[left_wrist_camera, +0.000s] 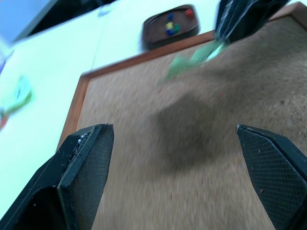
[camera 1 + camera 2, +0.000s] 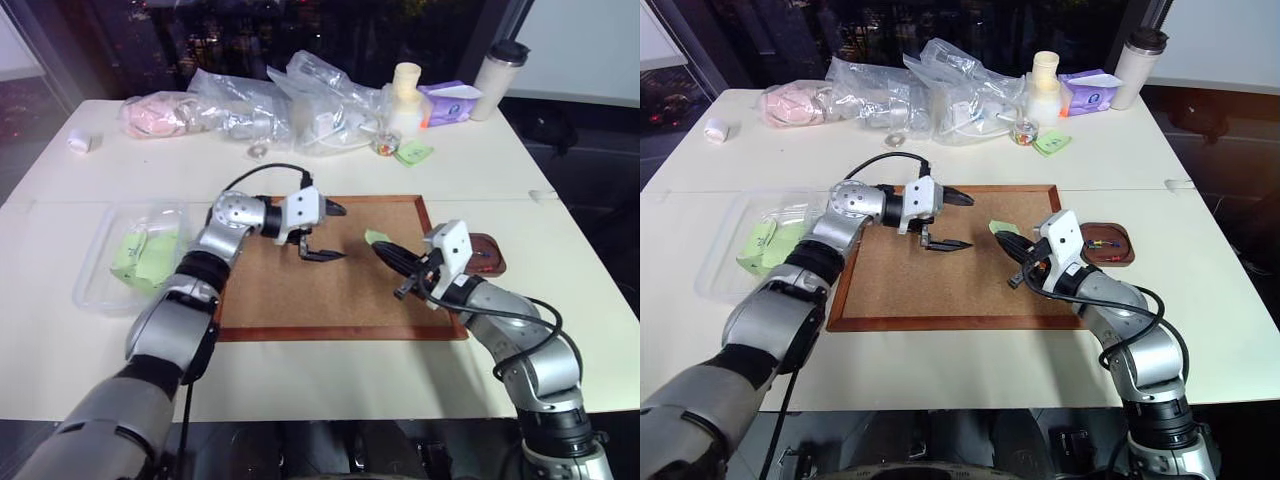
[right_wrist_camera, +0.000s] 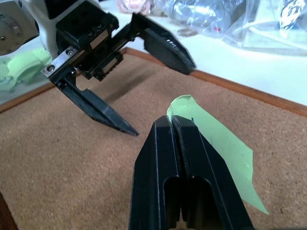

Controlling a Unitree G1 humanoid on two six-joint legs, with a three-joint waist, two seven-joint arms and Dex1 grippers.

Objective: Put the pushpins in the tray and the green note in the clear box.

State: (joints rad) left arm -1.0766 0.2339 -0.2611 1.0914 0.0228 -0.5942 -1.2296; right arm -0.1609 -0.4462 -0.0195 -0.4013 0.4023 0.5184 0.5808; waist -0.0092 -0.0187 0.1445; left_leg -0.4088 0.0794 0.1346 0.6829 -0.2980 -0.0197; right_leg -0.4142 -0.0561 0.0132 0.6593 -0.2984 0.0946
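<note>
While the right gripper (image 3: 171, 125) pinches the green note (image 3: 218, 143) by one edge above the cork board (image 2: 300, 300), the left gripper (image 2: 322, 232) hangs just left of it with its jaws spread wide and nothing between them, pointing toward the note as if for a handover. The note is thin, light paper: it will flop and curl, and could slip or crease if squeezed near a corner, so the free edge sticking out past the right fingertips looks the best place for the left to take it. The box (image 2: 95, 285) sits on the table at the left of the board, with other green slips already in it. The tray (image 2: 1125, 255) lies at the right of the board, half hidden behind the right wrist, with small coloured pins (image 1: 170, 26) inside. Whether any pins remain on the board is too small to tell, and no writing on the note can be made out.
</note>
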